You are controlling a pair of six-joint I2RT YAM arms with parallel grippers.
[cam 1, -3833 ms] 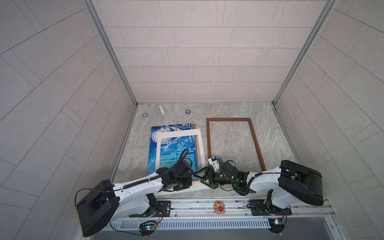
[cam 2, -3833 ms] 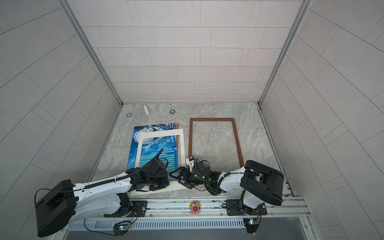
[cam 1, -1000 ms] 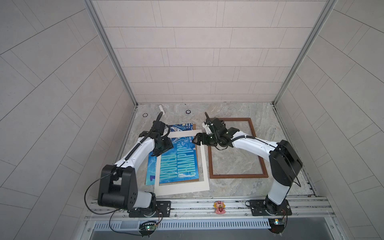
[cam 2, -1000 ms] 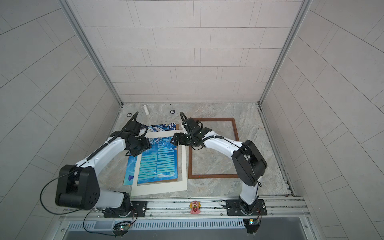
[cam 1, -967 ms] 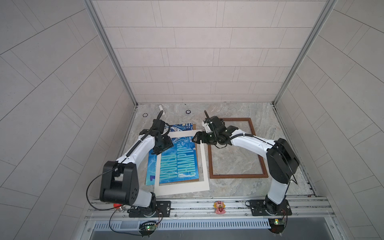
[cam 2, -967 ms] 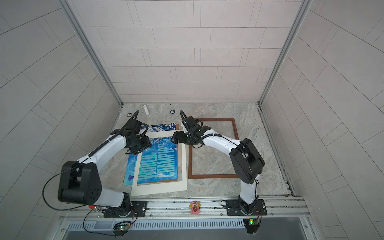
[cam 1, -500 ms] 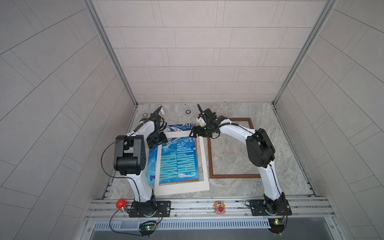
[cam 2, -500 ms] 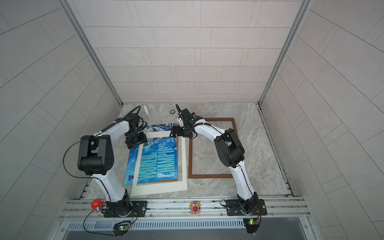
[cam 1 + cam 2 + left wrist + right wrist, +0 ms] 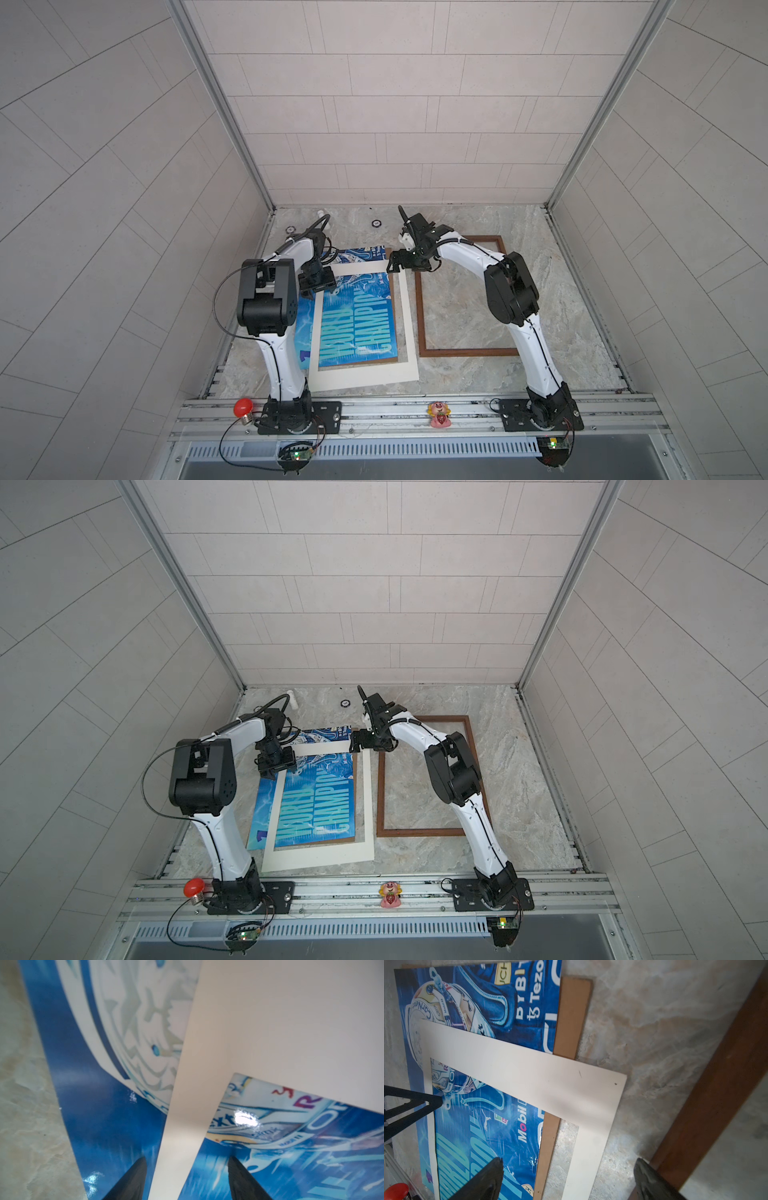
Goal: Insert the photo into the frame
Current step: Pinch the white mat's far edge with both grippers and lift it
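The photo (image 9: 291, 1167) is glossy paper, and its blue print throws bright glare spots. The mat (image 9: 270, 1022) is matt cream card, smooth and without shine. The backing board (image 9: 571, 1022) looks like plain brown fibreboard, dull and flat. The frame (image 9: 716, 1084) is dark brown wood with a smooth, low sheen. The table (image 9: 654, 1022) has a pale marbled stone look and is smooth. The fingers (image 9: 133, 1180) of the left tool (image 9: 187, 1158) and of the right tool (image 9: 569, 1159) are matt black plastic. The base rail (image 9: 374, 409) is silvery metal.

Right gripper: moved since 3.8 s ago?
Yes. In both top views the right gripper went from beside the frame's near-left corner to its far-left corner.
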